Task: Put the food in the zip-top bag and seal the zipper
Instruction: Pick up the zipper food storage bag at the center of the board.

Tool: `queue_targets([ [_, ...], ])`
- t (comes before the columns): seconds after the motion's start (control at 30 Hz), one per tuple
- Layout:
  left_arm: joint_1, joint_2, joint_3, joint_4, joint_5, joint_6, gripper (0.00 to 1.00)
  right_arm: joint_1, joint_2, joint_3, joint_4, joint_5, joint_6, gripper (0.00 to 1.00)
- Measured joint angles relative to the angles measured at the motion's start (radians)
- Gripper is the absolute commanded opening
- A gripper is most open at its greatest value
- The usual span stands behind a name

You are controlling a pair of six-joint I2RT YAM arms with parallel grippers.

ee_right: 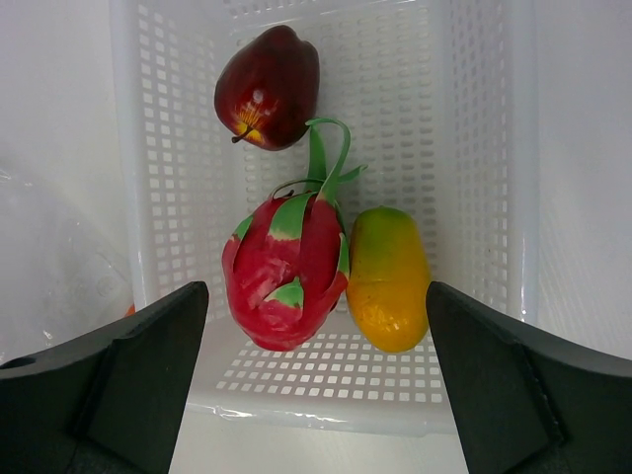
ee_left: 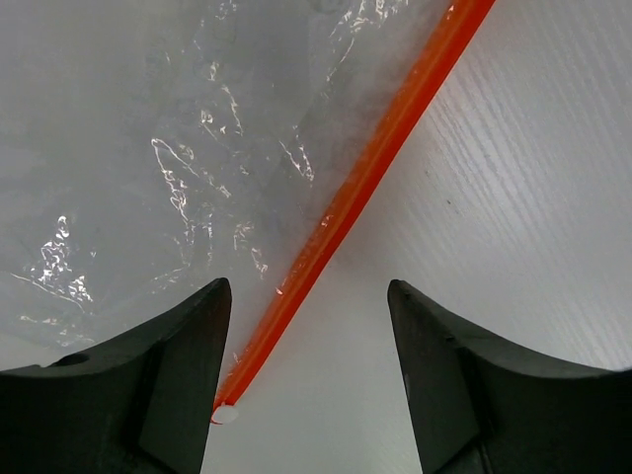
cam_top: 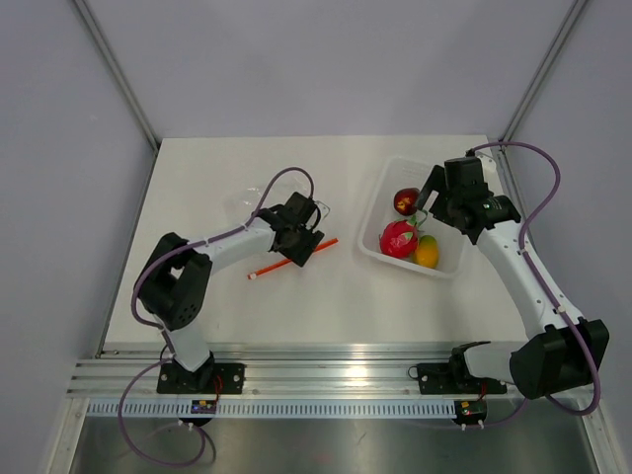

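The three toy fruits are seen inside the perforated tray [ee_right: 474,148]: the dark red fruit [ee_right: 269,87] lies at the tray's far end. The pink-red fruit [ee_right: 286,272] with green leaves lies nearer, and the yellow-orange fruit [ee_right: 388,278] is pressed against its side. The right gripper [ee_right: 316,291] is held above the tray's near end, its jaws spread wide with nothing between them.

The zip-top bag [ee_left: 148,148] is laid flat on the desk [cam_top: 326,296], well apart from the tray, on the side away from the right arm. No fruit is seen in it. The zipper [ee_left: 365,178] runs along the bag's near edge. The left gripper [ee_left: 306,296] is lowered over the zipper's near end, its jaws spread on either side of the strip. The strip's tip is seen just beside one jaw, possibly touching it, though this cannot be made out.
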State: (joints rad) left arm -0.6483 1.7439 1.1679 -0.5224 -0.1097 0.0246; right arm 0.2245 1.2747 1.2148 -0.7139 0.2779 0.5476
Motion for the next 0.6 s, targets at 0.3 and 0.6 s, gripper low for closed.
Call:
queue_targets([
  [0.3, -0.006, 0.147, 0.078, -0.021, -0.075, -0.024, 0.5, 0.0, 0.0, 0.0, -0.003, 0.002, 0.003, 0.99],
  [0.6, -0.006, 0.204, 0.135, -0.022, -0.114, -0.056, 0.0, 0.0, 0.004, 0.001, -0.009, 0.001, 0.003, 0.99],
])
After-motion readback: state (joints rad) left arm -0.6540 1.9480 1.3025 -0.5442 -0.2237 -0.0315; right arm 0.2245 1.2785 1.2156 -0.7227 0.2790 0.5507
